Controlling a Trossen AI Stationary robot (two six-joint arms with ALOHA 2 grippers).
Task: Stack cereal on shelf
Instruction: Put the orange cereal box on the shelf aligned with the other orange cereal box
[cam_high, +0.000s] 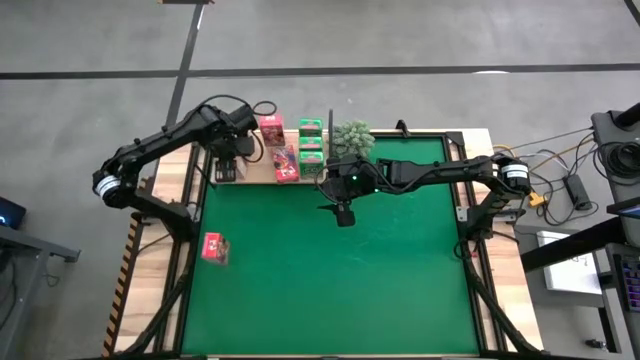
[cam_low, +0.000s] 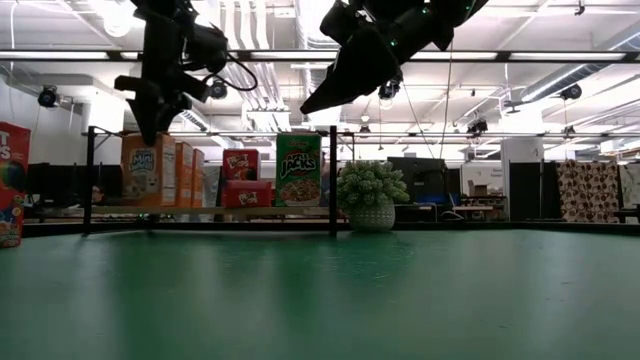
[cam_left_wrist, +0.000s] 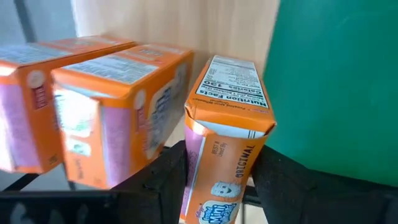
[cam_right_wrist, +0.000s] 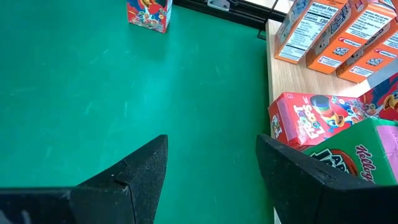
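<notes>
Cereal mostly sits on the shelf (cam_high: 262, 172), the wood board along the far edge of the green mat (cam_high: 330, 270) on the table (cam_high: 160, 300). At its left end, three orange boxes stand in a row; the third orange box (cam_left_wrist: 225, 134) is between the left claw's (cam_left_wrist: 211, 186) fingers, tilted slightly off upright. The jaws flank its lower sides closely, but whether they are clenched on it or have just let go I cannot tell; judging by the lean, it is probably being squared up against its neighbours (cam_left_wrist: 118, 106). In the low view the left claw hangs directly over the orange group (cam_low: 160, 170). Right of these, pink-red boxes (cam_low: 240, 180) are set one behind another, then the green boxes (cam_low: 298, 170) stand beside the black upright, grouped by colour, apparently to keep the stack tidy. One pink-red box (cam_high: 214, 247) remains off the shelf, alone on the mat at near left, well apart from the rest; it looks like the last piece to bring in. The right claw (cam_right_wrist: 211, 180) hovers raised over the mat just in front of the shelf's right part, jaws released and empty, waiting clear of the left arm's work. A bushy plant (cam_high: 351, 138) in a pot stands just right of the shelf, near the right arm.
</notes>
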